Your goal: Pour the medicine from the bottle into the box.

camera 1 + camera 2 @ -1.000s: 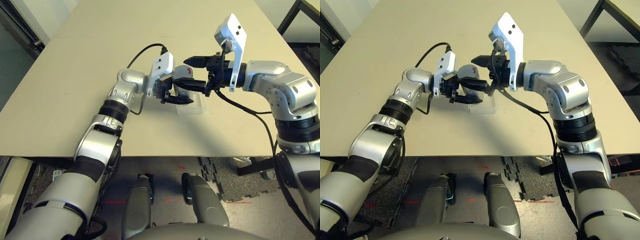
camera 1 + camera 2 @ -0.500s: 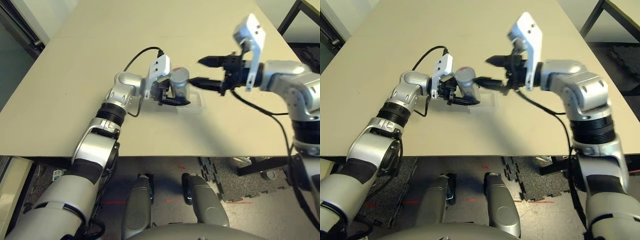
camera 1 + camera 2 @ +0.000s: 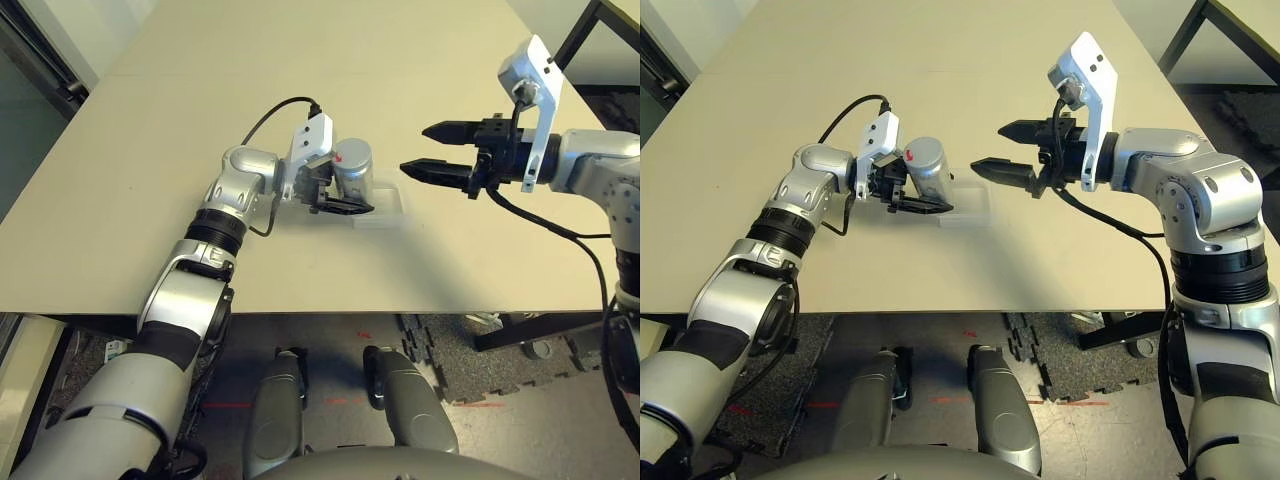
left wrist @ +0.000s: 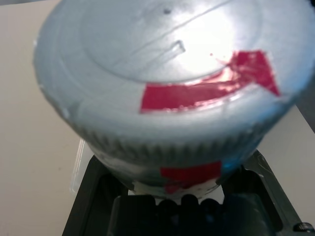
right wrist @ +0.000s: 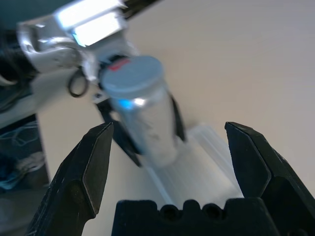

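In the left eye view I saw the bottle [image 3: 355, 182], silvery grey, held in the left gripper [image 3: 362, 195] above the pale table [image 3: 200, 120], its round grey cap [image 3: 353, 151] on top and a small patch of red at the rim. One black finger crossed the near side of its lower body. The box [image 3: 390, 212], shallow and so clear that the tabletop showed through it, lay at the bottle's lower right, partly behind it. The right gripper [image 3: 413, 149] stood wide and empty, well apart from the bottle. In the right eye view the bottle leaned, capped end towards the robot's left and lower end towards the box; whether the two touched, I couldn't tell. The left wrist view gave me the cap close up: smooth and shiny on top, with a bright glare, a fine straight line across it and a ridged edge. Glossy red tape [image 4: 189, 97] ran along the top near the rim, with more red on the body below. The bottle sat between the left gripper's two fingers. In the right wrist view its body was pale and glinting, gripped from both sides, its base by one end of the box, while the right gripper's own fingers stood far apart with nothing between their tips.
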`<state>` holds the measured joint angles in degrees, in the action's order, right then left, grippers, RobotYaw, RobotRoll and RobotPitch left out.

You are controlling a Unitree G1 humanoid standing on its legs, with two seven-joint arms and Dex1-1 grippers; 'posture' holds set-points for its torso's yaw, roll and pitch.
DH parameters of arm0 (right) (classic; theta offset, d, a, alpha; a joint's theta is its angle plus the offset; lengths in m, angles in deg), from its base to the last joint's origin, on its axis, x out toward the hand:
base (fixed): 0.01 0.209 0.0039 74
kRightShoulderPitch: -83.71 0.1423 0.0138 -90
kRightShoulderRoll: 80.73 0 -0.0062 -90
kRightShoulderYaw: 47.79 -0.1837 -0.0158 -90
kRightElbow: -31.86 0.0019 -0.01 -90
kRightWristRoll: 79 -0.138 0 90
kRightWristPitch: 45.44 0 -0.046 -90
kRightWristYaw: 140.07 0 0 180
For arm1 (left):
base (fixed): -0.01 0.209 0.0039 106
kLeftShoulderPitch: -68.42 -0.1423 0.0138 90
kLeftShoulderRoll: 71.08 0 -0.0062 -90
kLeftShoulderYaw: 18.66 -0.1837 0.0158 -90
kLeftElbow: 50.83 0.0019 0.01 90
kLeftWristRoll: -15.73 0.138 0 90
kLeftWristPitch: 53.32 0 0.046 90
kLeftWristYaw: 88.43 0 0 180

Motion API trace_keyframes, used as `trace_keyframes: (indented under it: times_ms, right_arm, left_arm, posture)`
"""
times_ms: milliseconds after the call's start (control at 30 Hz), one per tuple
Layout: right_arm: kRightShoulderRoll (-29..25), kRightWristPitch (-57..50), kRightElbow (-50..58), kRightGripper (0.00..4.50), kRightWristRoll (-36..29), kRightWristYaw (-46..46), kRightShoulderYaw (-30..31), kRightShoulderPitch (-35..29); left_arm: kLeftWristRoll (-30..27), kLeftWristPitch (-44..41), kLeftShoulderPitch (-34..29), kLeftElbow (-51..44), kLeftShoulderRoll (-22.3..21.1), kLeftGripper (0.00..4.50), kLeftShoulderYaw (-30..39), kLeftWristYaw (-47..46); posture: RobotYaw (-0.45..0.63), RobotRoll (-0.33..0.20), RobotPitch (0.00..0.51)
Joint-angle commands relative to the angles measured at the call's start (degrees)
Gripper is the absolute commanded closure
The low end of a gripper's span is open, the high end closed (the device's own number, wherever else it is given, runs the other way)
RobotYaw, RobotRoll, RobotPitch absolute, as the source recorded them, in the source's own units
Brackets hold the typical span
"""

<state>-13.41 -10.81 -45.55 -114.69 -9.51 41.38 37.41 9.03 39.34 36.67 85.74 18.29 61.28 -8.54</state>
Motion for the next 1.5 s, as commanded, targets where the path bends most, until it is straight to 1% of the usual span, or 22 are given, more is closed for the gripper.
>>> trace_keyframes:
  times_ms: [33,333,733,1000,1500]
  right_arm:
    - [1.15,-0.75,1.54,0.0,-0.9,1.06,0.47,1.04]
    - [4.94,1.42,-0.82,0.0,1.91,2.73,4.09,3.91]
    - [7.31,3.8,-4.12,0.0,4.68,2.16,6.51,5.95]
    - [6.72,4.52,-5.15,0.0,5.54,1.93,5.83,5.06]
    - [3.9,3.65,-3.77,0.0,4.05,1.81,3.0,3.0]
  left_arm:
    - [0.43,0.58,1.2,1.65,0.2,1.83,0.09,-0.11]
    - [0.42,0.98,1.96,2.8,1.02,1.83,0.04,-0.32]
    - [0.54,1.29,1.97,2.64,1.96,1.83,-0.2,-0.3]
    - [0.48,1.15,1.4,2.05,2.04,1.83,-0.33,-0.08]
    - [0.7,1.53,1.27,2.51,1.78,1.83,-0.41,0.0]
  posture:
    - [-0.07,0.0,0.167]
    - [-0.07,0.0,0.166]
    - [-0.07,0.0,0.16]
    - [-0.07,0.0,0.159]
    - [-0.08,0.0,0.156]
